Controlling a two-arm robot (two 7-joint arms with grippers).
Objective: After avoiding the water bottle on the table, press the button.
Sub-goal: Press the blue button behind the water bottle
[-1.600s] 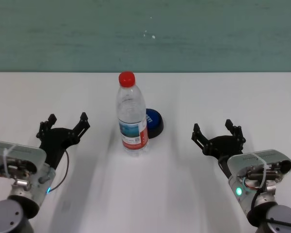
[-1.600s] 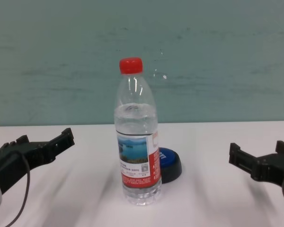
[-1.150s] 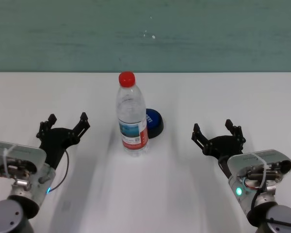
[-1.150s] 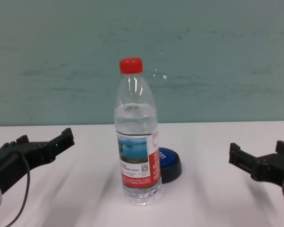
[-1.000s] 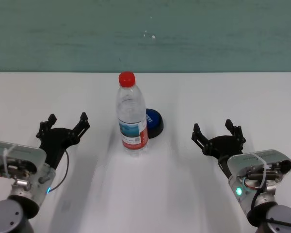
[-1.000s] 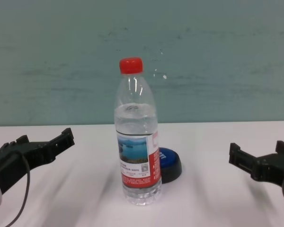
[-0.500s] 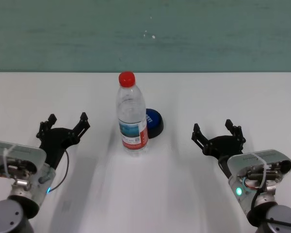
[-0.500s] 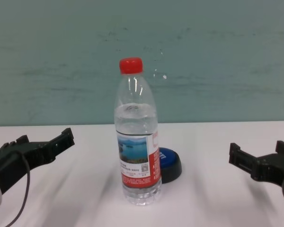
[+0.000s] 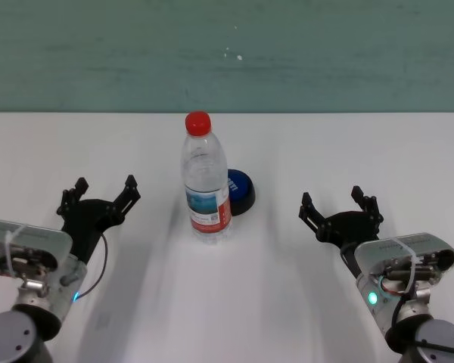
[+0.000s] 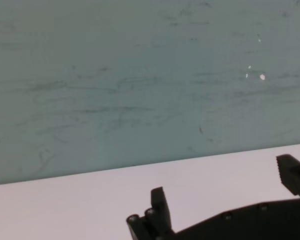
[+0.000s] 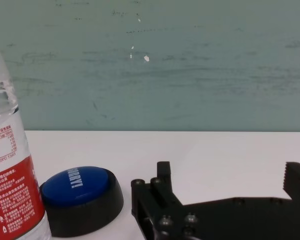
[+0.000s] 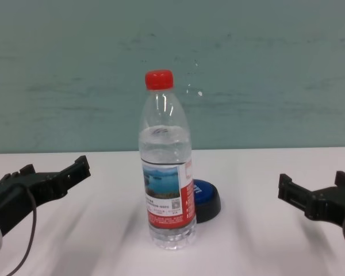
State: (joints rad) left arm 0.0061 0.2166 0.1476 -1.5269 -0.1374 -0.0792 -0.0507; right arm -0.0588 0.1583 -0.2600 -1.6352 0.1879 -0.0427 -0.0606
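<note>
The water bottle (image 9: 207, 181), clear with red cap and red-and-white label, stands upright mid-bench (image 9: 234, 302). The blue-domed, black-based button (image 9: 240, 192) sits just behind it, partly hidden.

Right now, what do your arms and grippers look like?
Both match: the left gripper and right gripper are matte black, each with two toothed fingers on a black base. Behind each sits a silver-grey wrist housing with a white zip tie and a lit green light. A thin black cable loops beside the left wrist.
</note>
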